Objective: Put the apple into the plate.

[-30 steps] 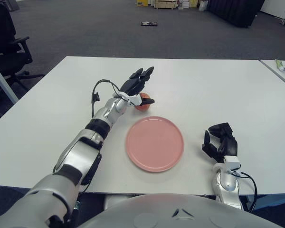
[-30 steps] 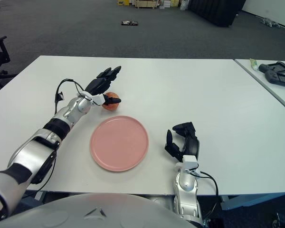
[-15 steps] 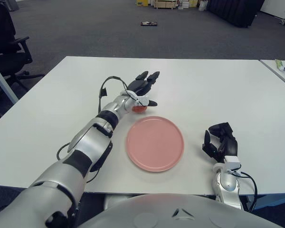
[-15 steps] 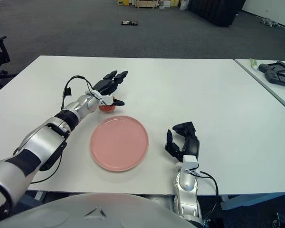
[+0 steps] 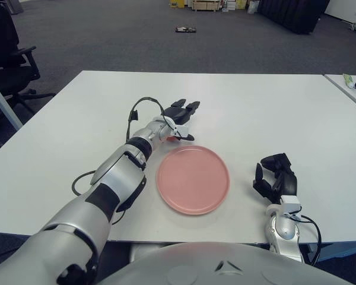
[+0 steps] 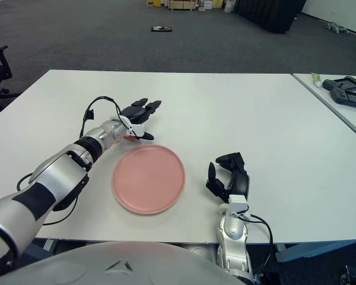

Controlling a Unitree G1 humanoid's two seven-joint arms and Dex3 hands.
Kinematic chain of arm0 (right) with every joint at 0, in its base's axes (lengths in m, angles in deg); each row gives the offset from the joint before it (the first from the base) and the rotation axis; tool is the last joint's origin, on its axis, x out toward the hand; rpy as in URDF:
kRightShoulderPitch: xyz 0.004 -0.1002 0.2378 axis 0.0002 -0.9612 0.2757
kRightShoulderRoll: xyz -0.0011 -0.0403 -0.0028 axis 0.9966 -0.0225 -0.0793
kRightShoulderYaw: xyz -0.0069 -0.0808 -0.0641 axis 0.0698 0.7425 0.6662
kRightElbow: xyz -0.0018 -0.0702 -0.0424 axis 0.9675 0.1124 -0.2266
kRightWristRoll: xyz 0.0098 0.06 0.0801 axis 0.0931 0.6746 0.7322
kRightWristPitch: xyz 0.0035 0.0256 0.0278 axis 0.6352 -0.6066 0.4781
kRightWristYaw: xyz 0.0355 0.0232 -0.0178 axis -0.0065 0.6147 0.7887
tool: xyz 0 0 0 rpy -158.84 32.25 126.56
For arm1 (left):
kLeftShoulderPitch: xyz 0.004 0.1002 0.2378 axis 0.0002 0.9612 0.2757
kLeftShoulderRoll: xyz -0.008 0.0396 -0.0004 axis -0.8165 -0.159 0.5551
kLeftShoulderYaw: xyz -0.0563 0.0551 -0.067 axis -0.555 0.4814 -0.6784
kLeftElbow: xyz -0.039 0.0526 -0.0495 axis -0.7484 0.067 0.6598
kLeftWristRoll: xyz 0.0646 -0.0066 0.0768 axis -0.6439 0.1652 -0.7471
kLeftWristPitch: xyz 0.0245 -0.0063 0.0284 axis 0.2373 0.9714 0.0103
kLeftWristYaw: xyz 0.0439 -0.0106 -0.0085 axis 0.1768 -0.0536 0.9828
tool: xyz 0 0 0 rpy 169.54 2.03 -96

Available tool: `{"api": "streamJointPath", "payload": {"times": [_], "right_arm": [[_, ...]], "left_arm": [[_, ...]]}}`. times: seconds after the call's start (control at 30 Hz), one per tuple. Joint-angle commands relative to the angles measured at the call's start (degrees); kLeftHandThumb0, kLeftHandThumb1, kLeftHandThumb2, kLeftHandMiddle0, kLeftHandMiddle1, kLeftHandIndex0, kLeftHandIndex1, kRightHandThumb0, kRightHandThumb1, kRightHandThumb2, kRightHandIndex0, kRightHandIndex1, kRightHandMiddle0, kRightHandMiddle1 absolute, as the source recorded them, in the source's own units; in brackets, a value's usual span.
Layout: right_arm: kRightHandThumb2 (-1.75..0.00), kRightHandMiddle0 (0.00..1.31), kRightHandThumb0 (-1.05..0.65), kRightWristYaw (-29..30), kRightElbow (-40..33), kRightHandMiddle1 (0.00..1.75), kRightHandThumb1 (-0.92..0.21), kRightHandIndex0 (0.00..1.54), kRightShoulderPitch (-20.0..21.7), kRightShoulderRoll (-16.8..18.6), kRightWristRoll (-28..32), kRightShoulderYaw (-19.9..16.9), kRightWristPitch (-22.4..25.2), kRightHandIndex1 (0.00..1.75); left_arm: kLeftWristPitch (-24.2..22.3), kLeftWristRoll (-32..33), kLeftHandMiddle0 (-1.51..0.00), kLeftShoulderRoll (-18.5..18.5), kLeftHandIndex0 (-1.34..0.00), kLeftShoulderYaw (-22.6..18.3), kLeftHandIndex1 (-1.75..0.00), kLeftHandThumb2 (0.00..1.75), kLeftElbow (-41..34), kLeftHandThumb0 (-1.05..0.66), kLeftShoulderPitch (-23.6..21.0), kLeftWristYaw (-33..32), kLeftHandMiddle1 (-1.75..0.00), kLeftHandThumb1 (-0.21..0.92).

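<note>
The apple (image 5: 168, 139) lies on the white table just beyond the far left rim of the pink plate (image 5: 193, 178). Only a sliver of red shows, because my left hand (image 5: 186, 122) lies over it. The hand's fingers are stretched out past the apple towards the right and the thumb points down beside it; they are not closed round it. The plate holds nothing. My right hand (image 5: 275, 175) rests idle near the table's front edge, right of the plate, with relaxed fingers.
The white table (image 5: 273, 113) stretches wide to the right and back. A second table with a dark device (image 6: 346, 92) stands at the far right. An office chair (image 5: 9, 53) is off the left side.
My left hand has lowered and flattened over the apple, hiding most of it. The apple has stayed in place beside the plate. The right hand has not moved.
</note>
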Motion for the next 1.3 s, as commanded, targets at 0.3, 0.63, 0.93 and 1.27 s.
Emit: {"api": "streamJointPath", "payload": {"times": [0.3,0.63,0.93,1.27], "right_arm": [[-0.90,0.36,-0.39,0.82,-0.22,1.75,-0.65,0.61,-0.88,-0.22,-0.07,-0.73,-0.49,1.53],[-0.91,0.37,-0.39,0.09,-0.24,1.75,-0.64,0.63,-1.09,-0.51,0.24,-0.69,-1.15,1.55],[-0.91,0.37,-0.39,-0.48,-0.11,1.75,-0.64,0.64,-1.07,-0.64,0.57,-0.92,-1.73,1.57],[-0.94,0.38,-0.40,-1.03,-0.34,1.75,-0.62,0.65,-1.24,-0.72,0.53,-1.10,-1.85,1.59]], "left_arm": [[-2.48,1.14,0.00,-2.49,0.00,-0.89,0.00,0.42,1.89,-0.98,1.00,4.22,0.00,0.79],[-2.22,3.97,0.00,-4.62,0.00,-2.93,0.00,0.39,1.35,-0.98,1.25,9.26,0.00,0.81],[-3.99,4.00,0.00,-6.76,0.00,-2.59,0.00,0.38,1.47,-0.96,1.84,11.16,0.00,0.83],[-4.31,4.15,0.00,-8.07,0.00,-2.55,0.00,0.38,1.26,-0.93,2.63,10.56,0.00,0.86]]}}
